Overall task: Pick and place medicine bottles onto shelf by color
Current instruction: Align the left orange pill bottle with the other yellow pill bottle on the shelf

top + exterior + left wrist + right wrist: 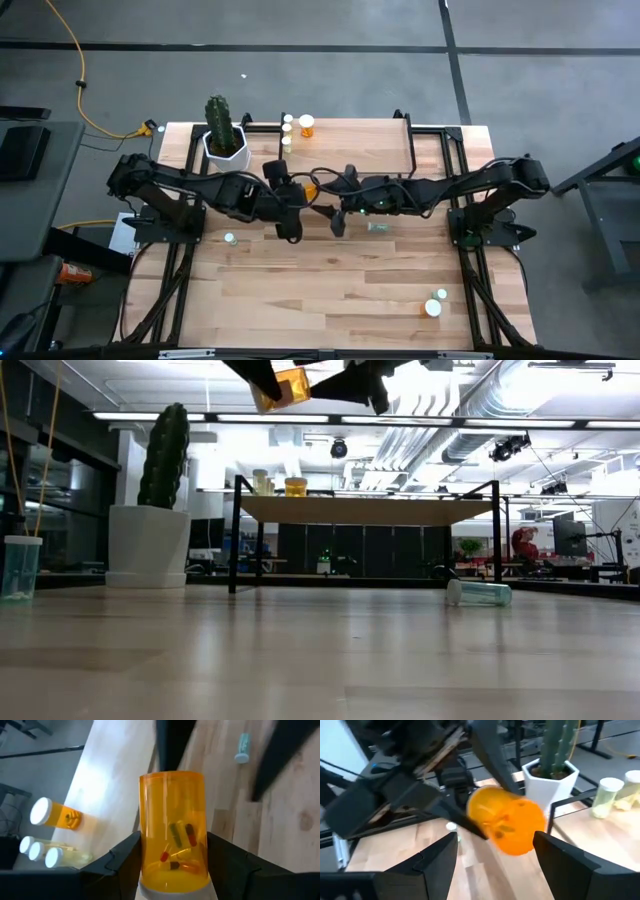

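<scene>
Held right in front of the left wrist camera, an orange bottle (173, 827) fills the view: a see-through amber cylinder, base toward the right gripper, with several loose capsules in red, dark and yellow lying against its wall. The left gripper (172, 865) is clamped on it, a dark finger pressed to each side. From above, this bottle (311, 187) hangs over the middle of the table (350, 290), between the two arms and just in front of the shelf (350, 145). The level view shows it lifted well clear of the tabletop, higher than the shelf board (370, 510).

Facing it, the right gripper (495, 847) stands spread wide with nothing between its fingers; the bottle (507, 820) sits just beyond them, and I cannot quite tell whether they touch it.

On the shelf's left end stand another orange bottle (306, 125) with a white cap and a few pale yellowish bottles (288, 128) in a close row. A pale green bottle (479, 593) lies on its side on the table, under the right arm. Another pale bottle (20, 567) stands upright at the left, and two white-capped bottles (435, 304) sit near the front right corner. A cactus (220, 122) in a white pot (227, 153) stands beside the shelf.
</scene>
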Controlling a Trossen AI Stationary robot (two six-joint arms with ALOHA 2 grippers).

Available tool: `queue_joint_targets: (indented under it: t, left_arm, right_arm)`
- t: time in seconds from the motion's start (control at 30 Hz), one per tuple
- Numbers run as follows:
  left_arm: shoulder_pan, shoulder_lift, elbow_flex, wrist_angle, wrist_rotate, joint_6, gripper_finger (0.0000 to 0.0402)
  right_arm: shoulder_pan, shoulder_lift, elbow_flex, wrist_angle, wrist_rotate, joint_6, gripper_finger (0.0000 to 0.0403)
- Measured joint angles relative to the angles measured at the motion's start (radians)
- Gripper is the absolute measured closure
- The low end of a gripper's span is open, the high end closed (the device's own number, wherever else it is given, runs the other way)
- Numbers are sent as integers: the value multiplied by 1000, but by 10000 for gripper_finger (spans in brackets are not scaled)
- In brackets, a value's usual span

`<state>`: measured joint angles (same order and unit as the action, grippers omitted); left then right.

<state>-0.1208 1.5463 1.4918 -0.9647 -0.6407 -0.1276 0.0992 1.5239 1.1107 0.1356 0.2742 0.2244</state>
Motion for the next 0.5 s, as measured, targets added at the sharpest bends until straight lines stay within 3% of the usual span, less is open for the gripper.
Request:
queue_joint_targets:
  t: [0.3, 0.5]
  left_arm:
    - [-1, 0, 1, -4, 3, 2, 218]
    - [-3, 0, 1, 62, 6, 71, 218]
  right_arm:
    - [-7, -11, 16, -14, 22, -42, 146]
    - [-24, -12, 16, -5, -98, -20, 146]
